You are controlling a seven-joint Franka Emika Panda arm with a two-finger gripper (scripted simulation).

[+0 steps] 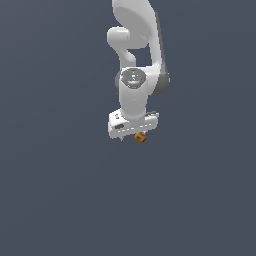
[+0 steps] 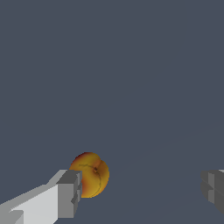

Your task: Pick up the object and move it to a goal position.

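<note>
- I count one arm [image 1: 137, 55], white with grey joints, coming down from the upper edge of the exterior view, wrist pointing downward.
- I see one gripper [image 1: 131, 136] at its end; in the wrist view its point sits here [image 2: 140, 192].
- I count two fingers in the wrist view: one white with a grey pad [image 2: 69, 194], the other showing only its grey tip [image 2: 213, 190] at the frame edge.
- The jaws stand wide apart, with bare background between them, so I read the pincer as spread and clamping nothing.
- I count one object [image 2: 91, 174], a small roundish orange thing with redder and yellower patches.
- In the wrist view it sits right against the pad of the first finger, partly covered by it, and well apart from the other finger.
- In the exterior view the object [image 1: 140, 137] shows just under the hand, toward the exterior view's right.
- I cannot tell whether the object rests on a surface; the backdrop is plain dark grey-blue everywhere.
</note>
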